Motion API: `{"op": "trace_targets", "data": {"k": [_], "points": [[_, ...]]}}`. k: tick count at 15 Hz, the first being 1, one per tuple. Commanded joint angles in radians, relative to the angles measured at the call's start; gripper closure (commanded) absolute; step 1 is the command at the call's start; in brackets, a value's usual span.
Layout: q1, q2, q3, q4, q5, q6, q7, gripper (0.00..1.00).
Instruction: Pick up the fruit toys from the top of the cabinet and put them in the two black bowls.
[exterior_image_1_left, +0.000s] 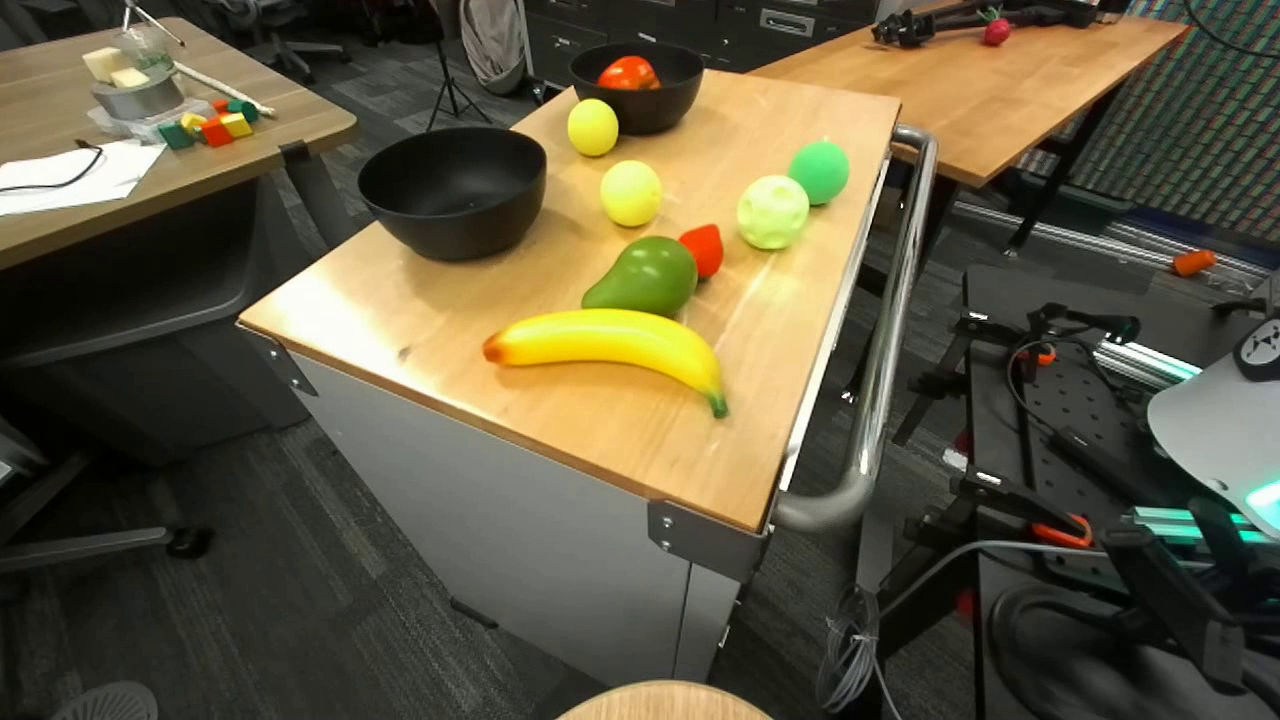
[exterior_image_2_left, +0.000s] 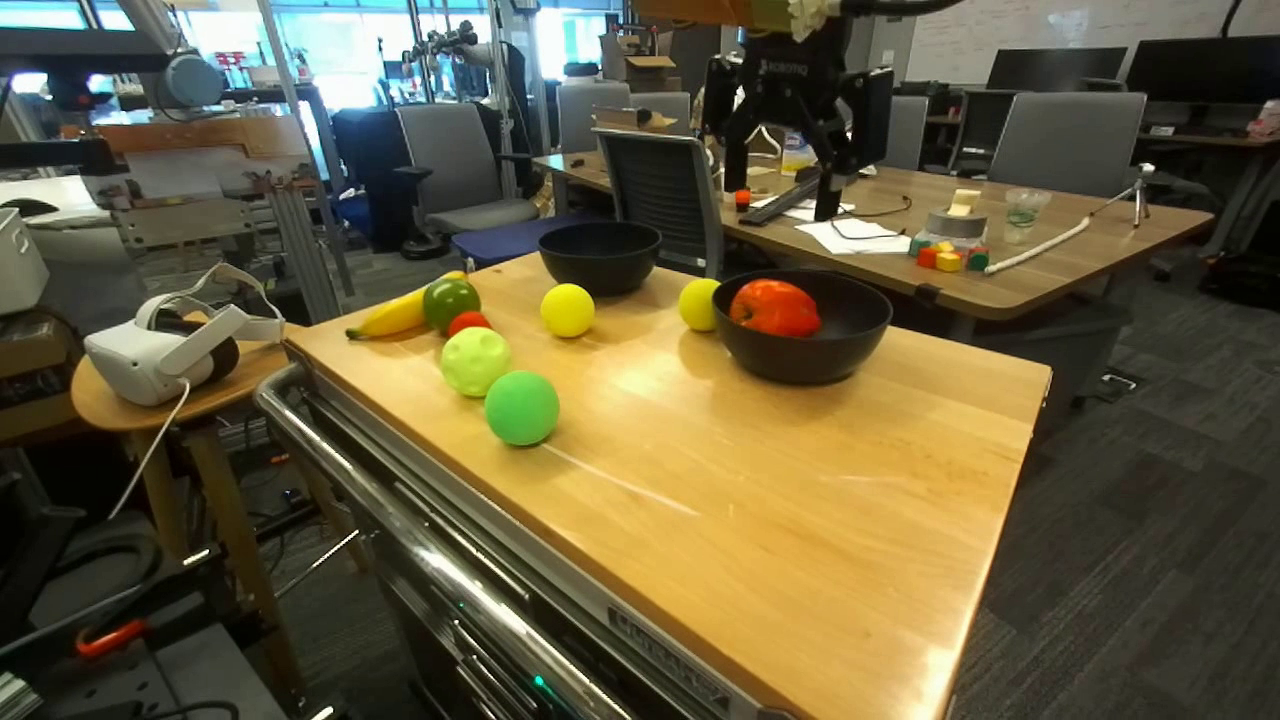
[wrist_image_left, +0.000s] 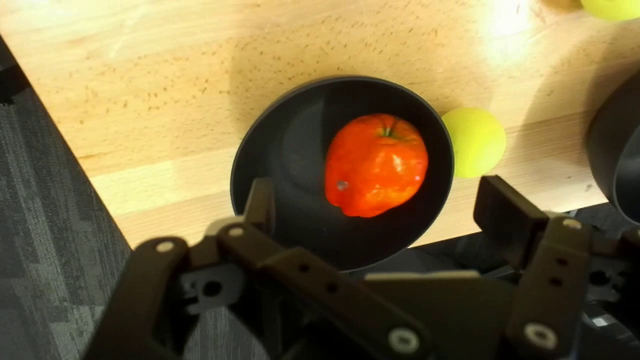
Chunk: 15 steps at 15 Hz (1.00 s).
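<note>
A red tomato-like toy (exterior_image_1_left: 630, 73) lies in a black bowl (exterior_image_1_left: 652, 108), also seen in the wrist view (wrist_image_left: 376, 165). A second black bowl (exterior_image_1_left: 455, 195) stands nearby with nothing visible inside. A yellow banana (exterior_image_1_left: 605, 340) lies near the corner of the cabinet top (exterior_image_1_left: 400, 300). A green mango-like toy (exterior_image_1_left: 645, 278) is beside it. A small red toy (exterior_image_1_left: 703, 250) is partly hidden behind the green one. My gripper (exterior_image_2_left: 782, 198) is open and empty, held high above the bowl with the red toy; its fingers also show in the wrist view (wrist_image_left: 377, 207).
Two yellow balls (exterior_image_1_left: 631, 193) (exterior_image_1_left: 593, 128), a pale green dimpled ball (exterior_image_1_left: 773, 212) and a green ball (exterior_image_1_left: 819, 172) rest on the cabinet top. A metal handle rail (exterior_image_1_left: 890, 330) runs along one side. A desk (exterior_image_1_left: 290, 110) with blocks stands apart.
</note>
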Motion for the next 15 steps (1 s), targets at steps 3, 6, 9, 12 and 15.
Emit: {"op": "trace_targets", "data": {"k": [3,6,9,12,15], "points": [[0.009,0.007,0.006,0.005,-0.017,0.010,0.001,0.00],[0.041,0.013,0.044,0.035,-0.026,-0.024,-0.043,0.00],[0.076,0.027,0.086,0.042,-0.005,-0.050,-0.027,0.00],[0.122,0.059,0.103,0.034,-0.047,-0.025,0.038,0.00],[0.130,0.062,0.103,0.015,-0.041,-0.035,0.065,0.00]]}}
